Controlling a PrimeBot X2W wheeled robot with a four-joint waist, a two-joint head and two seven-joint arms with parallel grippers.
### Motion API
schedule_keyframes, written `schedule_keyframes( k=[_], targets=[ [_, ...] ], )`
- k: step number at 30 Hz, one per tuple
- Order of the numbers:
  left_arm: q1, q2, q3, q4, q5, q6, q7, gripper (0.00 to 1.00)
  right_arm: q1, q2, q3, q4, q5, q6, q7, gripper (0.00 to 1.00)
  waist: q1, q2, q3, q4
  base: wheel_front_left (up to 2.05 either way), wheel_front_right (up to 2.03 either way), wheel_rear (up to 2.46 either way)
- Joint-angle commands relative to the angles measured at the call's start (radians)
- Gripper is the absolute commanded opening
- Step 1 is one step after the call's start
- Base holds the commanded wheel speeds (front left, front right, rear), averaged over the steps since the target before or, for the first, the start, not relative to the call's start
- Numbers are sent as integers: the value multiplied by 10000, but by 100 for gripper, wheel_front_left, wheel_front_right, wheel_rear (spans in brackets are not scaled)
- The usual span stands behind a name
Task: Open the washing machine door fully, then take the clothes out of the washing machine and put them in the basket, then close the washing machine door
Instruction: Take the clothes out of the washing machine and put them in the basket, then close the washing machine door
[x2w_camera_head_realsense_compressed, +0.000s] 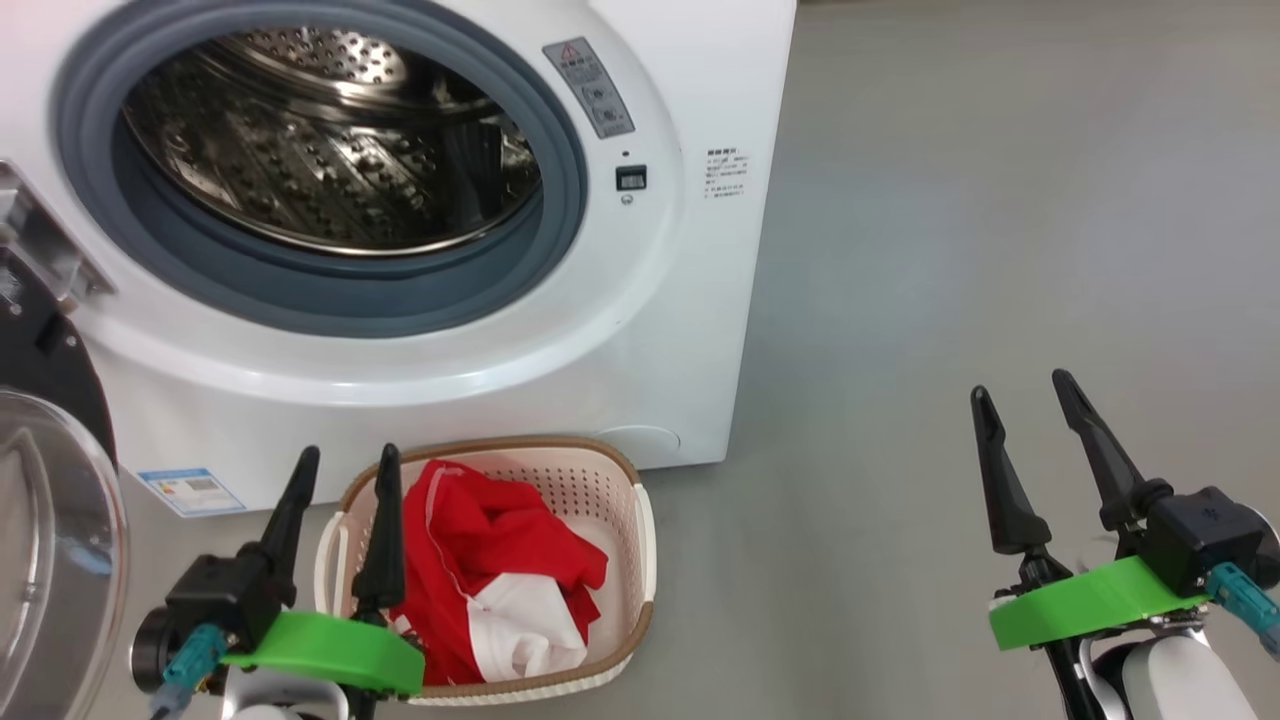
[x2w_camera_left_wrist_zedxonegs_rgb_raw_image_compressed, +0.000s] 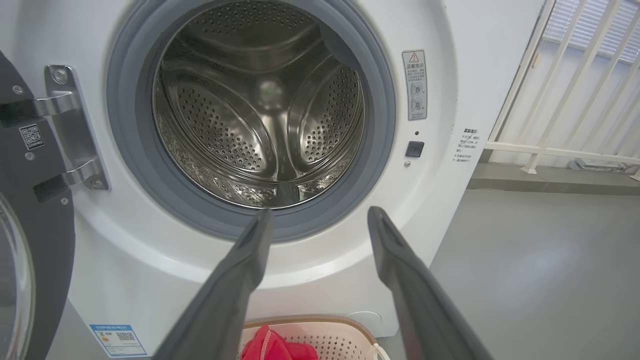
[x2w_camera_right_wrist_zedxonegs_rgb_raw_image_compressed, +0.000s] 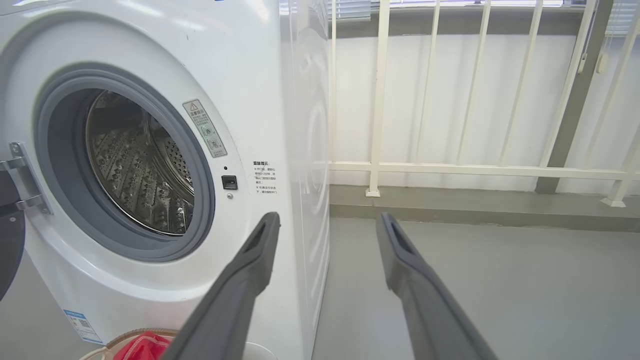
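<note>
Drum (x2w_camera_head_realsense_compressed: 330, 150) looked bare in both wrist views: steel & holes, no red in it. Clothes (x2w_camera_head_realsense_compressed: 480, 540) lay heaped in the basket (x2w_camera_head_realsense_compressed: 590, 490), which sat on the floor (x2w_camera_head_realsense_compressed: 1000, 250) just past my left fingers (x2w_camera_head_realsense_compressed: 383, 550), close up to the front of the washing machine (x2w_camera_head_realsense_compressed: 680, 300); couldn't tell if touching. Left fingers were spread wide w/ nothing betw. them. Right fingers (x2w_camera_head_realsense_compressed: 1002, 490) were also spread & empty, over bare floor well to the right of the basket. Washing machine door (x2w_camera_head_realsense_compressed: 50, 520) stood swung out to the left of my left fingers, hinge (x2w_camera_left_wrist_zedxonegs_rgb_raw_image_compressed: 70, 125) at the left of the opening.

As I read it, only the closing was left. Risks from there:

- Basket sat near the door's arc, prob. below it, but clearance wasn't clear. A low rim could've clipped it or dragged a red fold along.
- Door rim was glossy & the glass bulged, so a one-fingertip push could've slid off & left the door half shut, unlatched.
- Pushing near the hinge would've needed more force. The free edge, farther left of my left fingers, seemed the better contact.
- Left fingers pointed at the gasket (x2w_camera_head_realsense_compressed: 350, 305). Swinging the door w/o pulling clear could've pinched them betw. door & gasket.
- Lowest front of the drum sat behind the gasket lip in the head view. A small item there would've meant the job wasn't done.
</note>
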Motion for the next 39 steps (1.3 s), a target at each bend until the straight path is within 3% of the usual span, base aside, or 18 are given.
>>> schedule_keyframes(
  k=[1,24,39],
  targets=[
    [38,203,323,-377,70,83,-59,100,6,-18,134,-326,-124,62,-63,100,0,0,-247,87,0,0,0],
    [834,401,175,-1050,127,522,276,100,731,-18,5,-611,-141,62,-63,100,0,0,-624,168,-4,2,1],
    [981,467,-16,-1168,98,559,260,100,835,-18,32,-577,-194,62,-63,100,0,0,-816,261,-125,118,7]
  ],
)
